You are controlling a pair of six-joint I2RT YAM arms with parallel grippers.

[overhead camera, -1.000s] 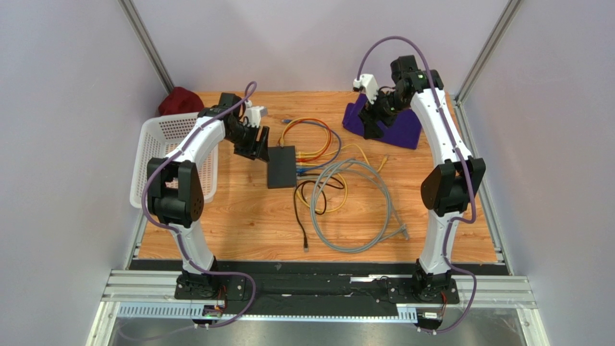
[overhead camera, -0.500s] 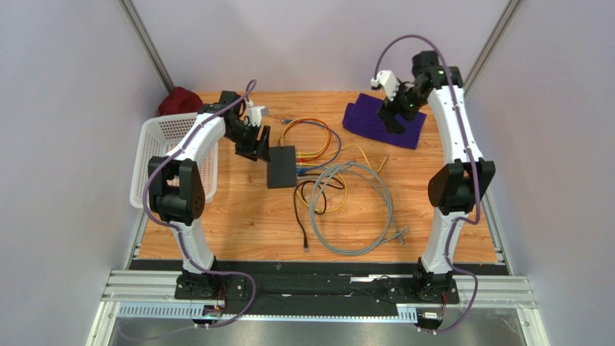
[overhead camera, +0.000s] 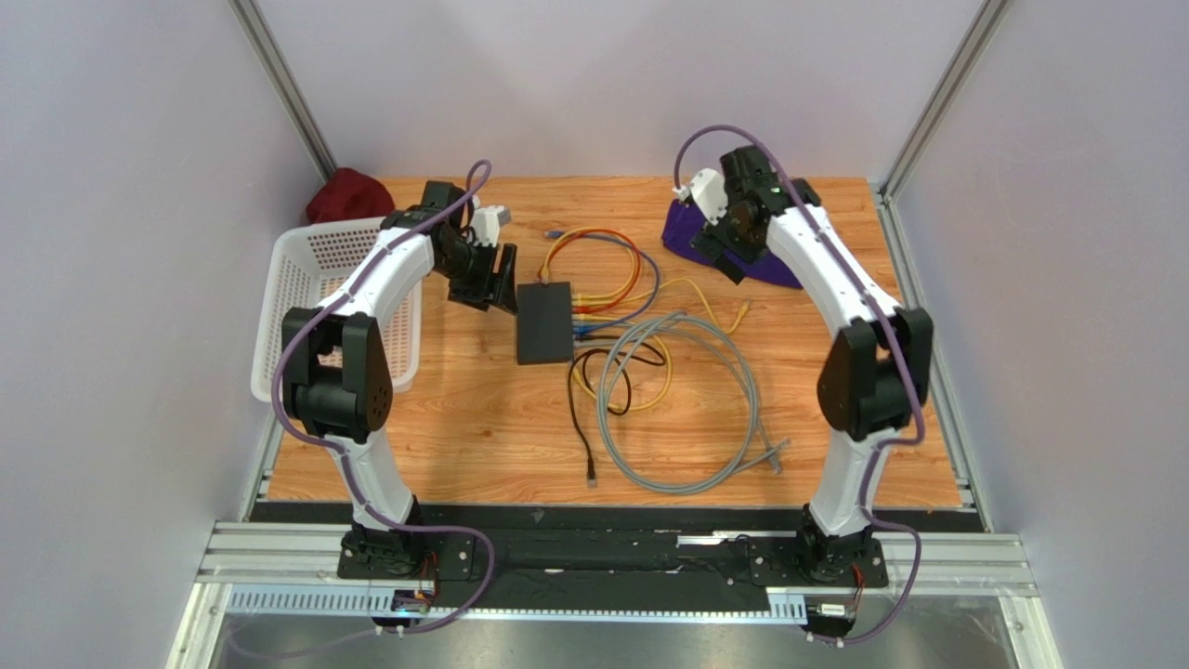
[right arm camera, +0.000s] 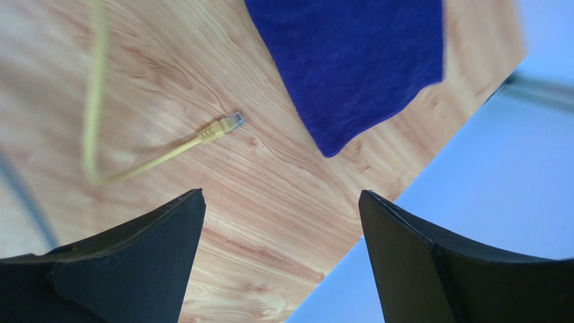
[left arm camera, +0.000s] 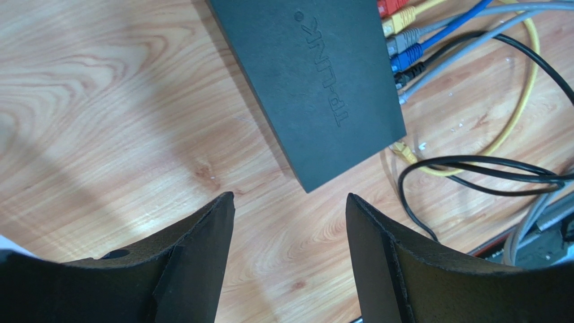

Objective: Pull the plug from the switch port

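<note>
The switch [overhead camera: 544, 321] is a flat black box lying on the wooden table; it also shows in the left wrist view [left arm camera: 316, 81]. Red, yellow, grey, blue and black plugs [left arm camera: 404, 50] sit in a row of ports on its right side. My left gripper [overhead camera: 486, 283] is open and empty, just left of the switch and above bare wood [left arm camera: 290, 198]. My right gripper [overhead camera: 715, 248] is open and empty at the back, over the near edge of a purple cloth [right arm camera: 350, 60], apart from the switch [right arm camera: 281, 195].
Orange, blue, yellow, grey and black cables tangle right of the switch, with a large grey coil [overhead camera: 684, 404]. A loose yellow plug end [right arm camera: 226, 124] lies near the cloth. A white mesh basket [overhead camera: 328, 300] stands at the left edge, with a red cloth [overhead camera: 346, 195] behind it.
My right arm moved a short way, its gripper staying over the purple cloth. My left gripper shifted slightly left, staying open beside the switch.
</note>
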